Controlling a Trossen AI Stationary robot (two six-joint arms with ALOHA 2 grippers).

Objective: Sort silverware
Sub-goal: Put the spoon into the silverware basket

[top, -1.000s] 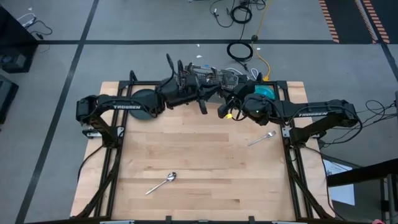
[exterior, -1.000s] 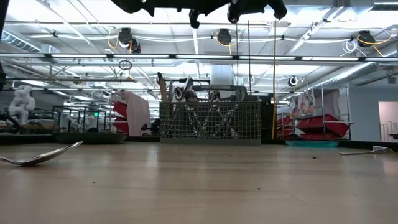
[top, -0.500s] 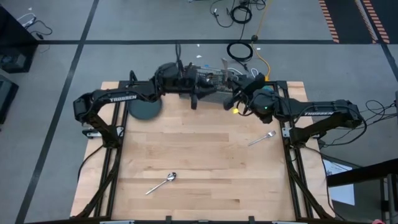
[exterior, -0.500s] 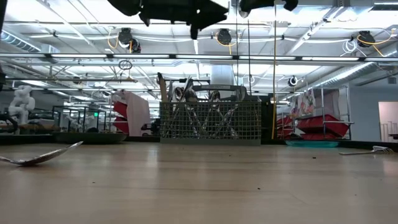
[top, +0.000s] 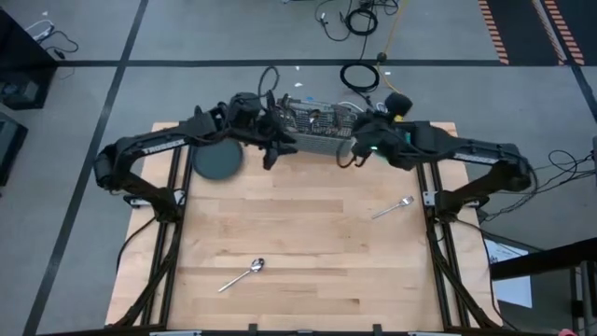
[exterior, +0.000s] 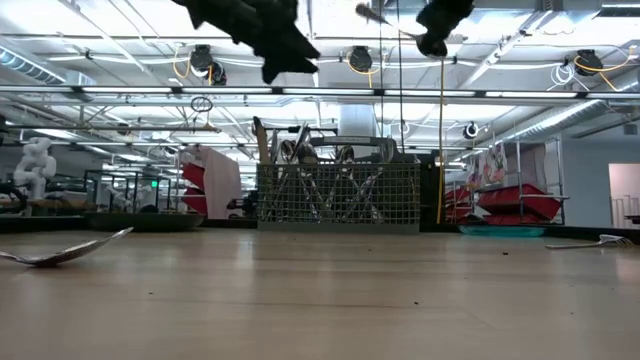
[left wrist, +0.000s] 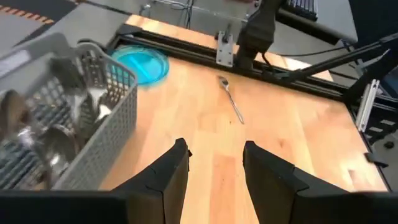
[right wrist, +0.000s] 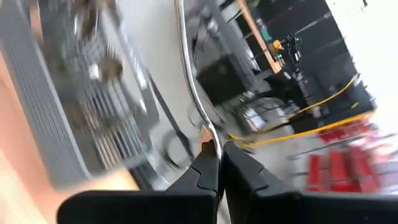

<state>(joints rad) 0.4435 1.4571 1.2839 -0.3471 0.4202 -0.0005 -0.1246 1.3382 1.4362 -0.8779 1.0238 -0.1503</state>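
Note:
The grey wire-mesh caddy stands at the far edge, holding several pieces of silverware upright. My right gripper hovers by its near right corner, shut on one slim silver piece; what kind it is cannot be told. My left gripper is open and hovers empty by the caddy's near left corner. A fork lies flat on the table near the right edge, and a spoon lies near the front left. My right gripper pinches the silver piece between its two fingers at one end. The rest of the piece sticks out beyond the fingertips. It is lifted clear, high above the table. Which end is in the hold cannot be told.
A dark round plate sits left of the caddy under the left arm. A blue plate lies right of the caddy, beneath the right arm. The wooden table is bare between fork and spoon. Black frame rails line both sides.
My left gripper has moved toward the table's left, along the caddy's near side, opening. My right gripper, still shut on the silver piece, has moved toward the far edge and the right. In the low view both grippers show lower than before.

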